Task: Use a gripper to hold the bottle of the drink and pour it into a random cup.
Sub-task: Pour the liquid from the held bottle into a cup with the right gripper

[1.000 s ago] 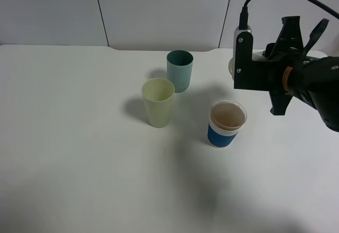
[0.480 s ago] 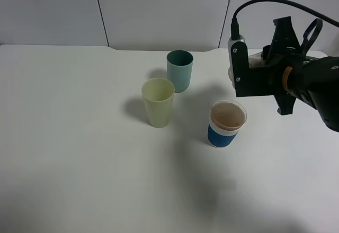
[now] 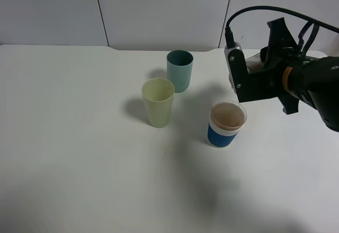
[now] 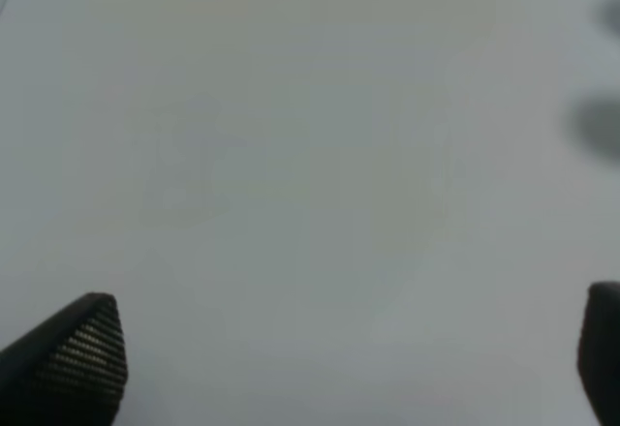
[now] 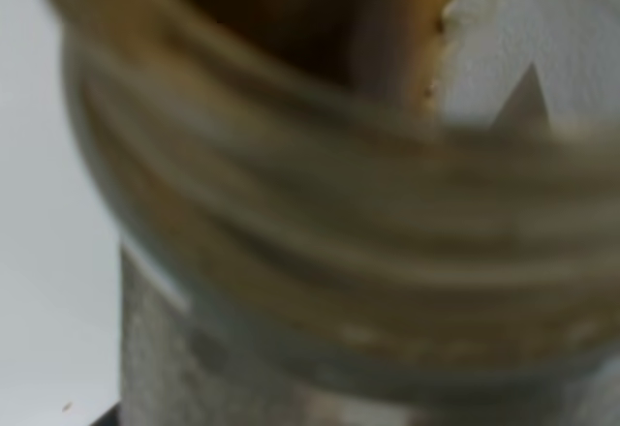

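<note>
Bottle (image 5: 320,203), clamped in the right gripper (image 3: 241,77) near the blue cup (image 3: 226,124), should tip slowly, mouth kept over the rim.

the table (image 3: 79,137) is plain white, below a pale grey wall (image 3: 159,10) crossed by thin dark seams. the teal cup (image 3: 179,70) and the pale yellow-green cup (image 3: 158,102) are each one flat colour, unpatterned. the cup (image 3: 221,135) has a blue lower body and a white band near the rim; its inside is reddish-brown. the right end effector (image 3: 249,71) is black, with an orange ring (image 3: 286,79) and a black cable (image 3: 254,9). the bottle (image 5: 320,203) has a clear neck tinged amber-brown. the left end effector (image 4: 349,363) has black fingertips (image 4: 82,353) with a fine ridged pattern.
</note>
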Controlling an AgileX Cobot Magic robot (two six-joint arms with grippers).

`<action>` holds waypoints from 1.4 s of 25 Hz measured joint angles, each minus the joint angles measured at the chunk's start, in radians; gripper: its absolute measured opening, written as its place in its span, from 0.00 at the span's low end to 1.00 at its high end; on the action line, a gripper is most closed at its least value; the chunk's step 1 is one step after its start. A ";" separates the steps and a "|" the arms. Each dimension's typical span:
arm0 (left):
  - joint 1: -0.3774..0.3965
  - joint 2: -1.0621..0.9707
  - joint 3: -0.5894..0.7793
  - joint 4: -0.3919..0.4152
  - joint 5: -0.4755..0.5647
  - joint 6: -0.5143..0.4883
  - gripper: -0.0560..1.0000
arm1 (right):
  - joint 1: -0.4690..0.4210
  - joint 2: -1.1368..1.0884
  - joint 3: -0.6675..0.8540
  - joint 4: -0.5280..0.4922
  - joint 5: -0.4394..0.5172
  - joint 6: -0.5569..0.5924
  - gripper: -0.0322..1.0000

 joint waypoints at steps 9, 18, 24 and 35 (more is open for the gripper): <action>0.000 0.000 0.000 0.000 0.000 0.000 0.93 | 0.000 0.000 0.000 0.000 0.000 -0.056 0.39; 0.000 0.000 0.000 0.000 0.000 0.000 0.93 | 0.000 0.000 0.000 -0.001 0.000 -0.097 0.39; 0.000 0.000 0.000 0.000 0.000 0.000 0.93 | 0.000 0.000 0.000 -0.001 0.000 -0.124 0.39; 0.000 0.000 0.000 0.000 0.000 0.000 0.93 | 0.016 0.000 0.000 -0.001 0.005 -0.146 0.39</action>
